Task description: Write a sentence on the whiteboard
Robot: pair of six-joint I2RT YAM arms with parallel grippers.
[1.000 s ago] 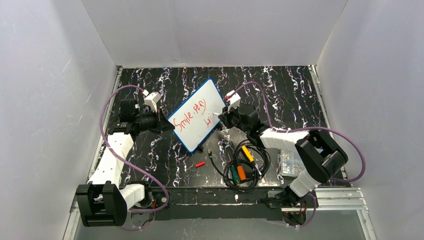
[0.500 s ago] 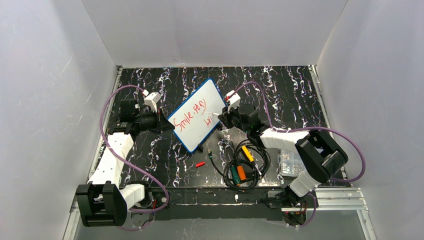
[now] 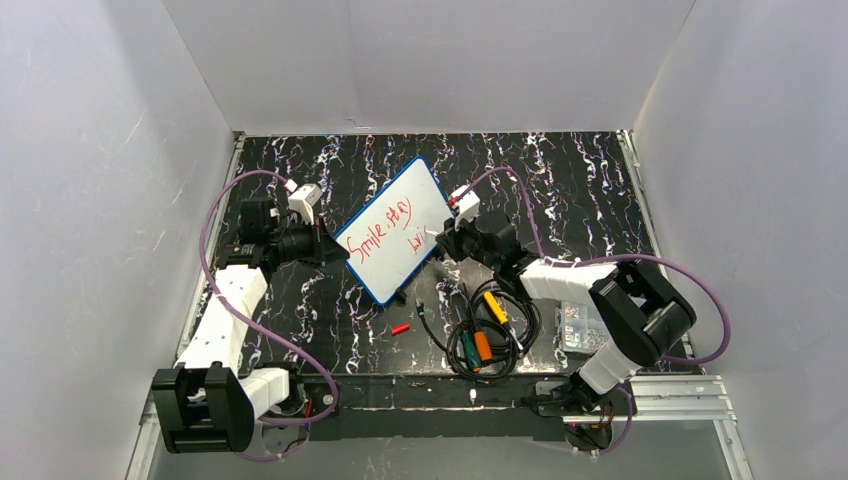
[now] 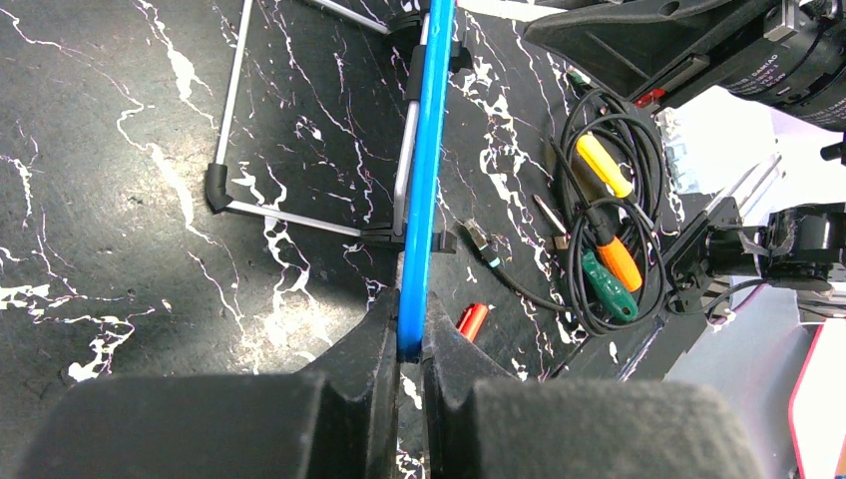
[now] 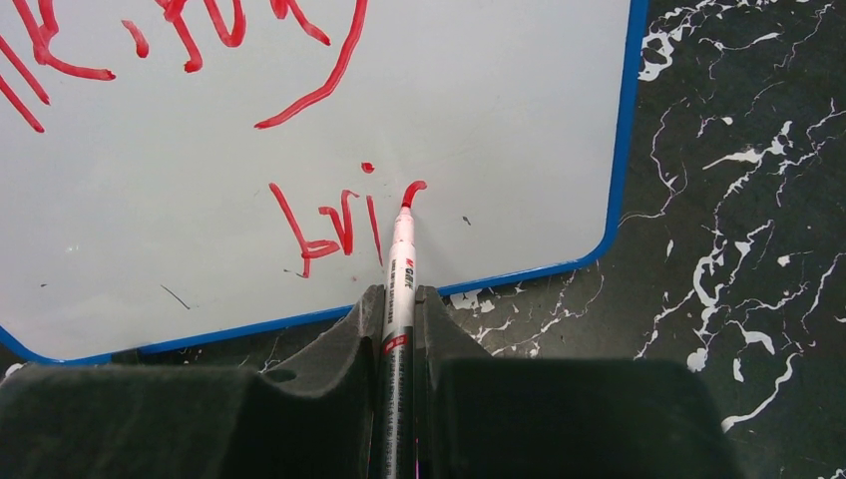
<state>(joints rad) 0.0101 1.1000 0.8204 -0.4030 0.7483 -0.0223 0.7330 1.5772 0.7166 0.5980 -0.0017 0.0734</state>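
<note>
The whiteboard (image 3: 392, 232) with a blue rim stands tilted on a wire stand mid-table. My left gripper (image 3: 328, 250) is shut on its left blue edge (image 4: 411, 319). My right gripper (image 3: 442, 240) is shut on a white marker (image 5: 398, 289) with a red tip that touches the board (image 5: 499, 120). The sentence (image 3: 388, 226) in red reads "Smile stay" on the upper line and "bri" (image 5: 324, 228) on the lower line. A short curved stroke is at the tip.
A red marker cap (image 3: 400, 328) lies below the board and also shows in the left wrist view (image 4: 472, 321). A coil of black cables with orange, yellow and green tool handles lies near front. A clear box (image 3: 575, 325) sits right of it.
My right gripper has shifted slightly left and down. The left arm and board have not moved.
</note>
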